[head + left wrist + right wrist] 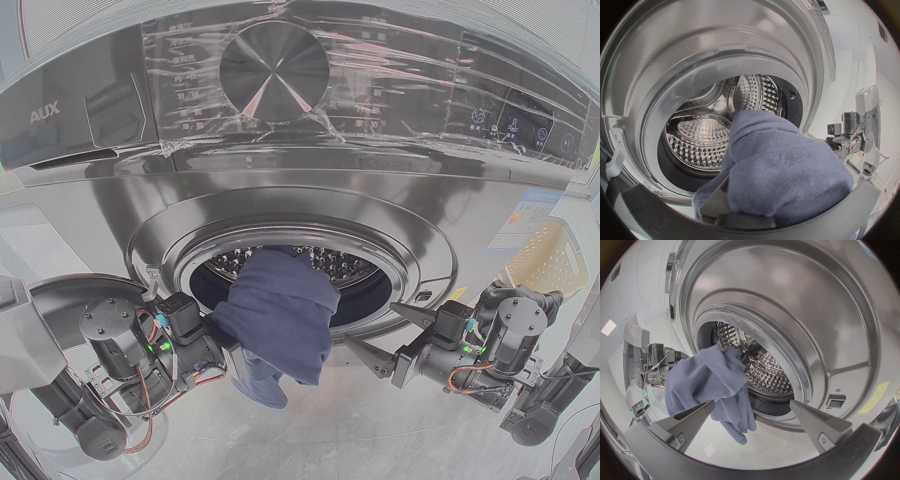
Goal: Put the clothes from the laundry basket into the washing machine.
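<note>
The washing machine fills the head view, its round opening showing the studded steel drum. A navy blue garment hangs at the opening's left side, its top leaning over the rim into the drum, its lower end dangling below. My left gripper is shut on the garment, which covers its fingers. My right gripper stands open and empty, right of the opening and just in front of its lower rim.
The machine's door is swung open at the left, behind my left arm. A cream laundry basket stands at the right beside the machine, with a dark piece of clothing at its near edge behind my right arm. Pale floor lies below.
</note>
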You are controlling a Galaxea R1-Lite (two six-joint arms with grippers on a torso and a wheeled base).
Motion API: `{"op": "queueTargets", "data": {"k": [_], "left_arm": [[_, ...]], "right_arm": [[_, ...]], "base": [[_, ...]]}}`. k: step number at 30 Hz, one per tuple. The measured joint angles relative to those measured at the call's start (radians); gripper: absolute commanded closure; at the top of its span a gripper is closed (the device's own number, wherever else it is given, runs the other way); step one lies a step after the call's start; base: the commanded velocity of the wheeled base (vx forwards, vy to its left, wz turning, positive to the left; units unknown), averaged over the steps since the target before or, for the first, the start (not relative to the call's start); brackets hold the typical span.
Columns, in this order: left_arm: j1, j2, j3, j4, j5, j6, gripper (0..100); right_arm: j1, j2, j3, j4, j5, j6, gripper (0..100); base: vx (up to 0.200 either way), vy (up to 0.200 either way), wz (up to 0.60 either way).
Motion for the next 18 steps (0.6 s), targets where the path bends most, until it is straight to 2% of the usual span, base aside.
{"op": "queueTargets", "data": {"k": [2, 5, 18], "left_arm": [[-0.004, 0.0, 0.001, 0.0, 0.002, -0.006, 100], [-0.003, -0.001, 0.004, 0.0, 0.003, -0.016, 100], [0.009, 0.006, -0.016, 0.0, 0.002, -0.017, 100]], "right_arm": [[0.001, -0.007, 0.001, 0.0, 0.0, 0.0, 0], [0.003, -0.013, 0.002, 0.0, 0.0, 0.0, 0], [0.005, -0.015, 0.003, 0.0, 0.0, 0.0, 0]], "base": [[0.0, 0.0, 0.0], [-0.2, 0.0, 0.0], [0.0, 0.0, 0.0]]}}
